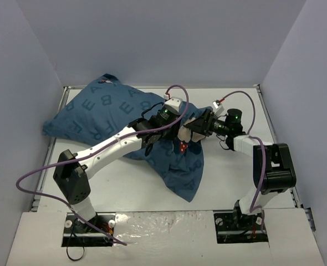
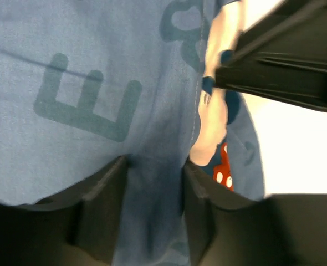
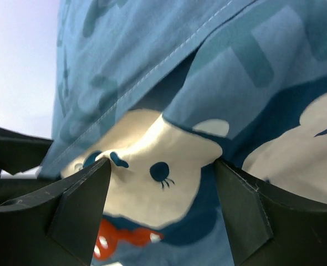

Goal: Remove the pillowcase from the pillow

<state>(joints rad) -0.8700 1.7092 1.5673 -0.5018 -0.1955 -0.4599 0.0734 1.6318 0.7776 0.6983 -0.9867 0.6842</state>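
Dark teal letter-printed fabric pillowcase (image 1: 105, 113) is lying centre-left on white table (image 1: 230, 177). L gripper (image 2: 152, 213) is opening around a fold, jaws narrow. R gripper (image 3: 162, 166) is straddling mouse-face bunch, jaws wide.

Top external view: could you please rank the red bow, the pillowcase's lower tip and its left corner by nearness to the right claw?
From the right claw:
1. Red bow, just below it.
2. Lower tip, well below it.
3. Left corner, far left.
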